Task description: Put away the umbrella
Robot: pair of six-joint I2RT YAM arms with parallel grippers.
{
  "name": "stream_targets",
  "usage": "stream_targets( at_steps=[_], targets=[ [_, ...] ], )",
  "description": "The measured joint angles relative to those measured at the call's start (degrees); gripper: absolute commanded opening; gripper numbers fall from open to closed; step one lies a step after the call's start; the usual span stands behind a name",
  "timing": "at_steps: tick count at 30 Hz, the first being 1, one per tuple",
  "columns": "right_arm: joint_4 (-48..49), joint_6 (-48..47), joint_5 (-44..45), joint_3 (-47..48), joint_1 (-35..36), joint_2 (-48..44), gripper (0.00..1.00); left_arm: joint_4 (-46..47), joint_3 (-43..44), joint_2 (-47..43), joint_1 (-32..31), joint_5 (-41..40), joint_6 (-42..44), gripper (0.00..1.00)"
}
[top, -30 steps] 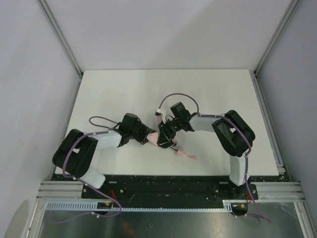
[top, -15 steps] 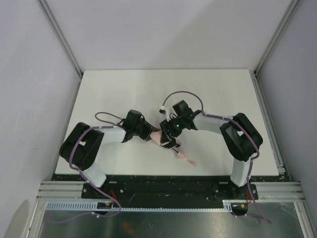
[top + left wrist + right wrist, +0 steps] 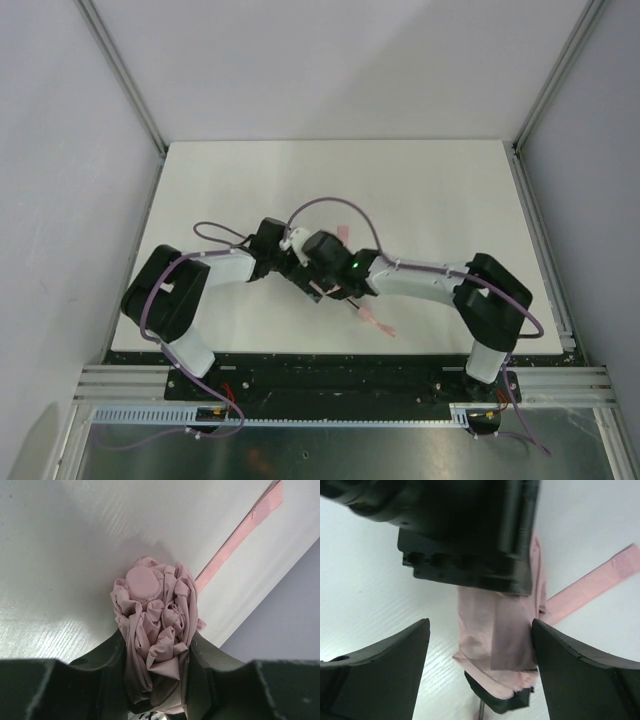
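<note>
Now right gripper (image 3: 480, 626), wide open, has swung toward 9 o'clock over umbrella (image 3: 156, 622). Left gripper (image 3: 156, 652) clamps its fabric; strap (image 3: 592, 585) awaits wrapping.

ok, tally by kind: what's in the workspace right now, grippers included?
Pink umbrella: 1
Grippers: 2 (left gripper shut on the umbrella, right gripper open over it)
Total: 3

Black-and-white arms (image 3: 225, 268) carry looping purple cables (image 3: 325, 201).
</note>
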Motion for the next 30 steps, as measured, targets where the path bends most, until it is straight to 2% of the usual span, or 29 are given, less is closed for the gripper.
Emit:
stream_targets(
  at_steps=[4,7,9,12,20,22,25,27,30],
  targets=[
    [2.69,-2.86,13.60,-0.11,6.86,4.74,0.76,-1.07,0.59,0.17,0.00,0.13,0.02,0.00],
    [6.40,-4.68,21.46,-2.01,9.22,6.69,0.72,-1.68,0.72,0.24,0.11,0.68,0.04,0.00],
    [9.31,-5.73,25.66,-4.15,10.05,7.06,0.66,-2.03,0.92,0.35,0.09,0.83,0.04,0.00],
    [13.73,-6.62,30.29,-6.73,10.34,7.63,0.51,-2.67,1.38,0.57,0.11,0.92,0.22,0.00],
    [21.07,-9.53,35.80,-8.13,10.93,10.78,0.08,-2.99,2.40,1.16,0.50,0.15,0.68,0.00],
    [21.57,-10.08,35.98,-8.04,10.91,10.93,0.02,-3.08,2.75,1.16,0.55,-0.33,1.55,0.10],
    [21.97,-10.12,35.36,-7.56,10.43,10.84,0.00,-3.96,4.02,1.05,0.55,-1.40,3.85,0.47],
    [22.10,-9.86,33.09,-7.48,9.31,10.47,0.00,-4.68,4.83,1.05,0.52,-2.62,5.44,0.66],
    [22.58,-8.61,28.24,-7.76,7.04,9.40,0.00,-6.64,5.07,0.00,0.81,-4.55,8.15,0.80]
  ],
)
